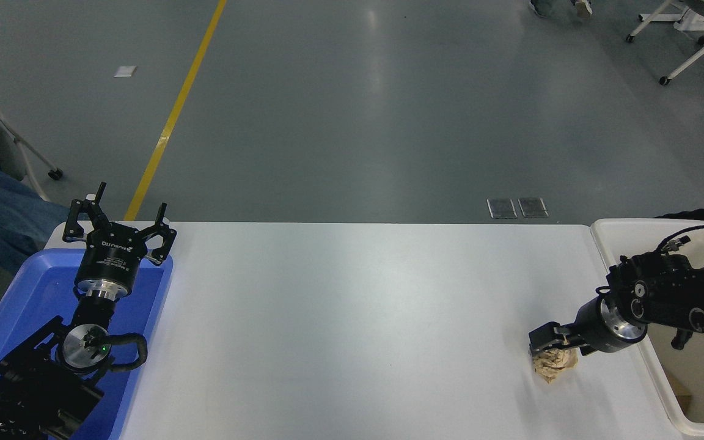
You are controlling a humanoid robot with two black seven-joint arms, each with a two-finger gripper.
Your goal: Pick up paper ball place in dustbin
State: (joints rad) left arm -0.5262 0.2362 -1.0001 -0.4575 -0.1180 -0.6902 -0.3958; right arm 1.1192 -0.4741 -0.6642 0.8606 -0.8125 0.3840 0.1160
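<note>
Right end effector [552, 347] straddles the paper ball [552, 364] on the worktop [340, 330] beside the dustbin [636, 357], fingers around its top; whether they have clamped cannot be told. A shallow pinch could squirt the springy wad away. Left end effector [118, 229] sits parked, spread wide.

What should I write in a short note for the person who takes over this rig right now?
Right gripper: down on the paper ball, fingers around its top; whether they have closed cannot be told.
Left gripper: open, parked over the blue tray.
Paper ball: on the white table, close to the dustbin on its left side.
Done: approach to the ball.
Left: grasp if not yet closed, lift, carry over the dustbin, release.
</note>
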